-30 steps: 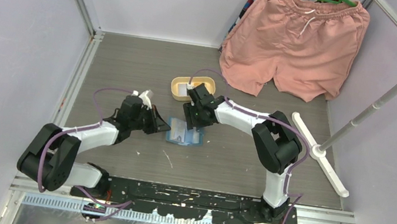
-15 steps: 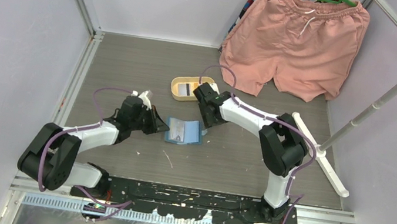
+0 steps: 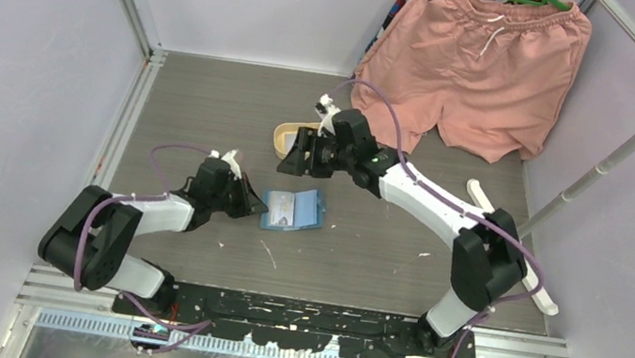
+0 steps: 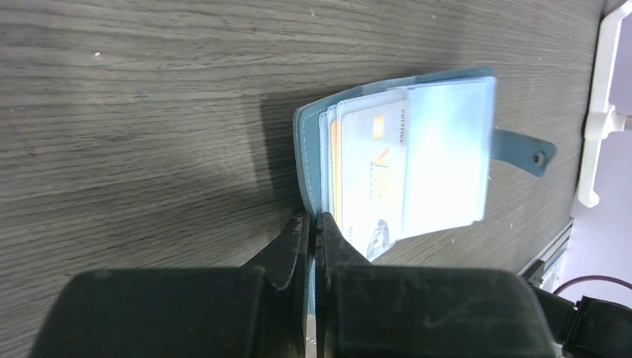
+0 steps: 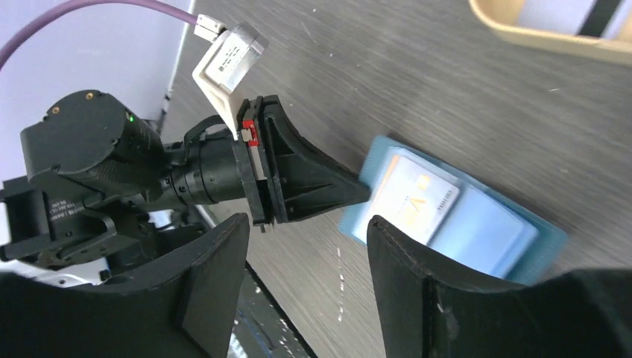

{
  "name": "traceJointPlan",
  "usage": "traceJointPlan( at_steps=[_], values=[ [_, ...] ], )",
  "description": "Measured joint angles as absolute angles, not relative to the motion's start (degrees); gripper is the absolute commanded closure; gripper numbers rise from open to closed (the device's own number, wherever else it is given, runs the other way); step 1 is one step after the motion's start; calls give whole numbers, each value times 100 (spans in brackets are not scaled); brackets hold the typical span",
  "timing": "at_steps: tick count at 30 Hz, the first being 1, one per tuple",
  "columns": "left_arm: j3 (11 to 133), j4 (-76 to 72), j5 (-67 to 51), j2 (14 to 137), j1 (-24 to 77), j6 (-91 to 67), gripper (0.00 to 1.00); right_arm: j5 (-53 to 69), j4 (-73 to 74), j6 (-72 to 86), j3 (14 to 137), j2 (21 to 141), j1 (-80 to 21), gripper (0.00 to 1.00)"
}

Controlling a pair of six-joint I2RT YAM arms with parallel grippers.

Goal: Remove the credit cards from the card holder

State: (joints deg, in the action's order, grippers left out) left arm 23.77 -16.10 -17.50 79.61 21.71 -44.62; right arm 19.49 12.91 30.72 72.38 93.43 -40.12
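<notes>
My left gripper [image 4: 311,224] clamped on open card holder [image 4: 447,149] edge — credit cards [image 4: 373,179] inside; right gripper [image 5: 305,227] jaws apart — empty.

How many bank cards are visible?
3: a whitish card topmost in the card holder, an orange-edged card under it, a striped card in the yellow tray. More may be hidden.

Right gripper [image 3: 291,161] away from card holder [image 3: 293,211], nearer tray [image 3: 283,137]
</notes>
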Motion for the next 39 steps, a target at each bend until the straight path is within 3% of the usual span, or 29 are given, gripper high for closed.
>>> traceJointPlan(
  at_steps=[10, 39],
  values=[
    [2353, -2112, -1693, 8394, 2167, -4563, 100, 2751, 1, 4060, 6184, 10396, -3918, 37],
    [2353, -2523, -1745, 8646, 2167, -4617, 100, 2716, -1450, 4536, 5304, 10718, -3876, 39]
  ],
)
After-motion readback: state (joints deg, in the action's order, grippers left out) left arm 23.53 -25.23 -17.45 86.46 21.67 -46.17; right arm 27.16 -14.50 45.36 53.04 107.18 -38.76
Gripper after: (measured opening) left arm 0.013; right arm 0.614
